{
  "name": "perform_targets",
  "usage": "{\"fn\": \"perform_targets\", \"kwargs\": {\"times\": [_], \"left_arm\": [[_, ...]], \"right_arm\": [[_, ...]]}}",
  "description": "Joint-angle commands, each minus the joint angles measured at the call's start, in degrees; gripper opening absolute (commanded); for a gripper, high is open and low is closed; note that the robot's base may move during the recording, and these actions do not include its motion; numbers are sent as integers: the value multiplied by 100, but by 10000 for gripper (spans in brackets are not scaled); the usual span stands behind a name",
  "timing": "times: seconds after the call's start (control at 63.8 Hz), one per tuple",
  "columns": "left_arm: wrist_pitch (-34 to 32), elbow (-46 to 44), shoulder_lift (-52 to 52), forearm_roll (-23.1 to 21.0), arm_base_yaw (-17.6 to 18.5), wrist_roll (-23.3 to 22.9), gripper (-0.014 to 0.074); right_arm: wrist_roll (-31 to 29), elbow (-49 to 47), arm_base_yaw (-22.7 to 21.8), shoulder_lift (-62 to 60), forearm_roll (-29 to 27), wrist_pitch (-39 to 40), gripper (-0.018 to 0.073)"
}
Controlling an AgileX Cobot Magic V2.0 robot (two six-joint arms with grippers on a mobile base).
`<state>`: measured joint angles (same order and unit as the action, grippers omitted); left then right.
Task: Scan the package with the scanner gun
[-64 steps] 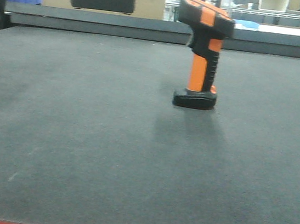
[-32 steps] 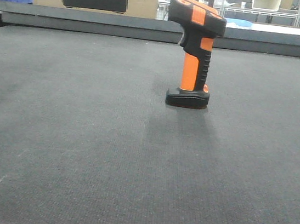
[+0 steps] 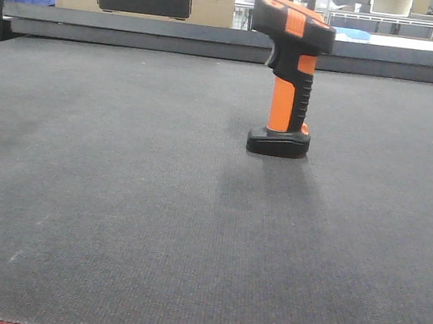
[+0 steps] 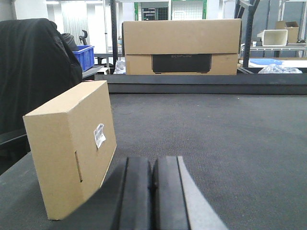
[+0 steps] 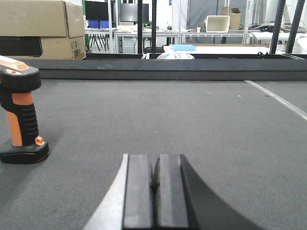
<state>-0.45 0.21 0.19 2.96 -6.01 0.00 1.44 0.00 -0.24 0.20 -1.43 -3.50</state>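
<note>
in the left wrist view, a plain tan cardboard package (image 4: 72, 148) stands on its narrow edge on the dark grey woven table mat (image 4: 230, 139), at the left. the face with its small white barcode sticker and thin dark slot is turned toward the left gripper (image 4: 153, 191). that gripper sits just beside the package, apart from it, black pads pressed together with nothing between them. a large tan box with a black rectangular panel (image 4: 181, 45) stands beyond the far edge of the mat. further right, the black and orange pistol-shaped scanner gun (image 3: 286, 75) stands upright on its flat foot. the right gripper (image 5: 154, 191) lies well apart from the scanner gun, to its right, pads likewise closed on nothing.
</note>
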Motion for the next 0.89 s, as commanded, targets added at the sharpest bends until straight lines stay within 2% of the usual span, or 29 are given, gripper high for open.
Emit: {"fn": "perform_targets", "kwargs": {"times": [0.0,0.376,0.486,0.595,0.674,0.783,0.877], "left_arm": [[-102,-21,-19,-19,-8,0,-111],[-329,-21,-19,-19,-8,0,-111],[-785,-21,-19,-19,-8,0,-111],[-1148,-28,-19,-19,-8,0,-111],[-970,-431,-19,-19,-8,0,-111],[-242,-1326,35,-19,-8,0,-111],[320,-1958,341,-19,-8,0,-111]], "right_arm": [[-22,0,-19,-20,-1,166,-162],[-22,0,-19,-20,-1,319,-162],[-22,0,-19,-20,-1,1033,-162],[-22,-386,-19,-20,-1,1031,-162],[-22,-1026,-19,-20,-1,567,-162],[-22,-1920,-19,228,-1,-161,-162],[-22,-2498,-19,714,-1,-409,-139]]}}
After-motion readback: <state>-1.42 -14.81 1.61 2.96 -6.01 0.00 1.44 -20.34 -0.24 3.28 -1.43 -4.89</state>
